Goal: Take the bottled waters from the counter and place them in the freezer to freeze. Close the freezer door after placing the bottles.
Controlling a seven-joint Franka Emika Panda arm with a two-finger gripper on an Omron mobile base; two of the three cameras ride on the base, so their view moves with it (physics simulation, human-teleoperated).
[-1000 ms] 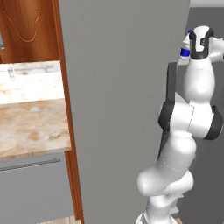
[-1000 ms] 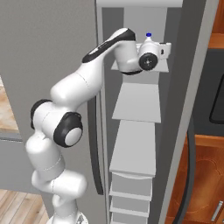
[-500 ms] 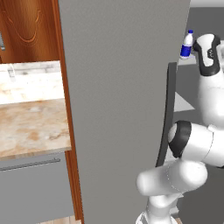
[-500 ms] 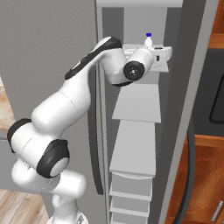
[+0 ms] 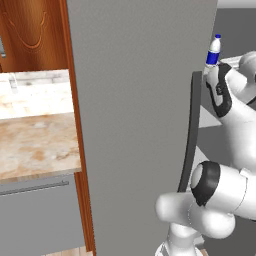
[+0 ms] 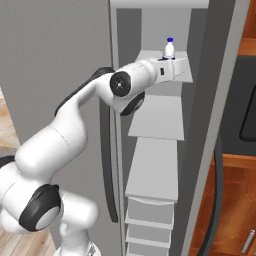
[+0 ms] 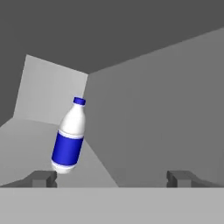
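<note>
Grey freezer (image 6: pixel 165 120) interior w/ shelves ahead; my gripper (image 7: pixel 111 177) sits jaws wide, holding nothing. Blue-label bottle (image 7: pixel 68 138) stands free on top shelf (image 6: pixel 181 70), just past left fingertip (image 7: pixel 41 178). Freezer door (image 5: pixel 142 125) open; marbled counter (image 5: pixel 35 145) off left.

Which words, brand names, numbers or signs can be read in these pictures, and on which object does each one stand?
No text can be read in any view.
The bottle with the blue cap, standing on the upper shelf of the freezer: its blue label is a plain band, with no letters or numbers.
The freezer door: a plain grey panel, no sign or brand.
The counter: only marbled stone pattern, no writing.
</note>
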